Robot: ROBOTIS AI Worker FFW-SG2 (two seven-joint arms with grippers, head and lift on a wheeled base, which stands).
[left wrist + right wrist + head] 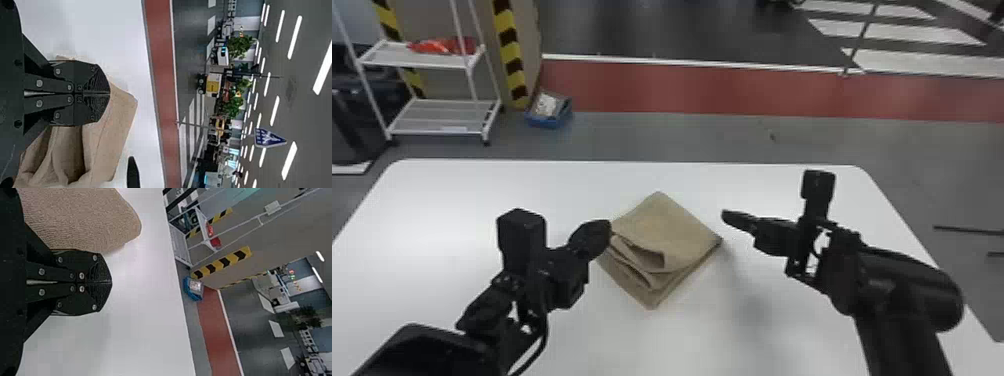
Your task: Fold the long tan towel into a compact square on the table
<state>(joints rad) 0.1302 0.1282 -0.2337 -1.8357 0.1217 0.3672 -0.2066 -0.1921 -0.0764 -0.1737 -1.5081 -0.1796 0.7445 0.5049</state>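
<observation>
Black forearm (424,350) at lower left carries the left gripper (606,229), clenched beside the folded tan towel (672,227) at centre; the right gripper (725,215), right of centre, is clenched too.

Black arms (907,285) carry silver screws (41,272) and black cables (546,327)
</observation>
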